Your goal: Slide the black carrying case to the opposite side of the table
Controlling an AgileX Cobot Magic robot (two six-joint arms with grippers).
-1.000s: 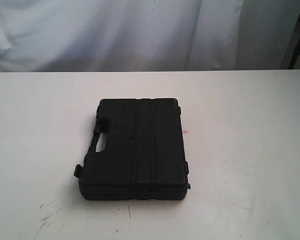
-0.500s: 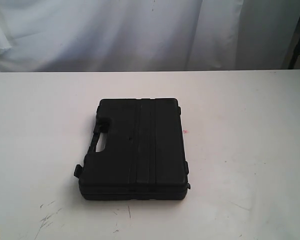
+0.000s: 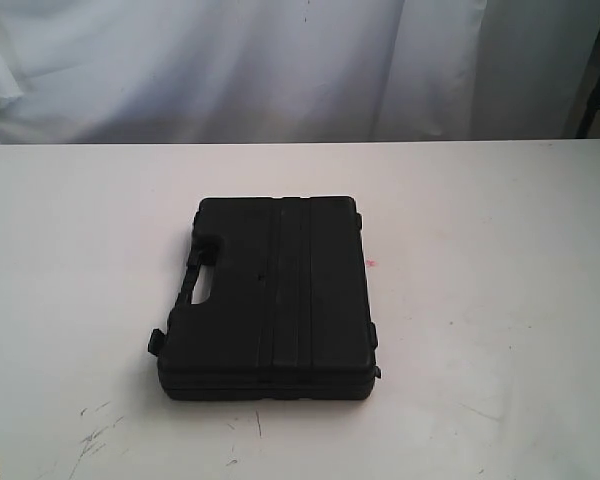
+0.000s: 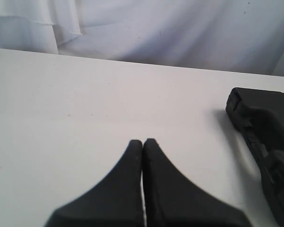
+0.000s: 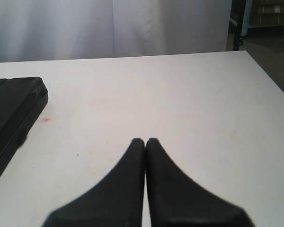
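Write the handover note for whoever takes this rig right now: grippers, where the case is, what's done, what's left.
Left gripper: shut, empty, over bare table, not touching the case.
Right gripper: shut, empty, also clear of the case.
Case: closed, lying flat near the middle of the table, handle toward the left of the exterior view; a small red spot sits just off its right edge.
Done: nothing visible; neither arm shows in the exterior view.
Left: bring a gripper to a case edge and push it across to the opposite side.
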